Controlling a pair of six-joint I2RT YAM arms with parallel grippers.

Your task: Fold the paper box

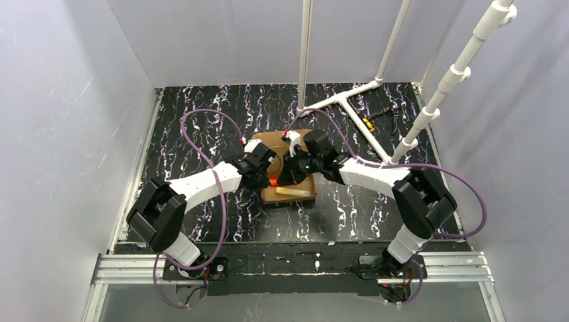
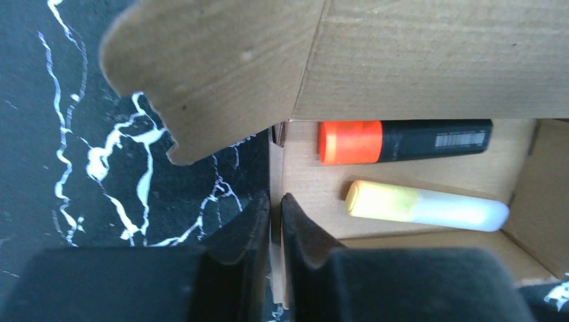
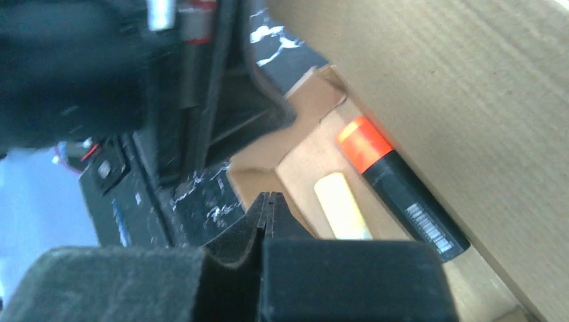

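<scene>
The left arm [image 1: 201,182] reaches forward and inward from its base. The right arm [image 1: 372,176] mirrors it, so the two wrists sit close together at the middle. The left gripper [image 2: 275,209] is closed, pinching a thin wall of the paper box [image 2: 429,60]. The right gripper [image 3: 267,204] has its fingers pressed flat together.

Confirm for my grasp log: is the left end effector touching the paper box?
Touching. The left wrist view shows the left end effector closed on a side wall of the paper box, cardboard pinched between both fingers.
</scene>
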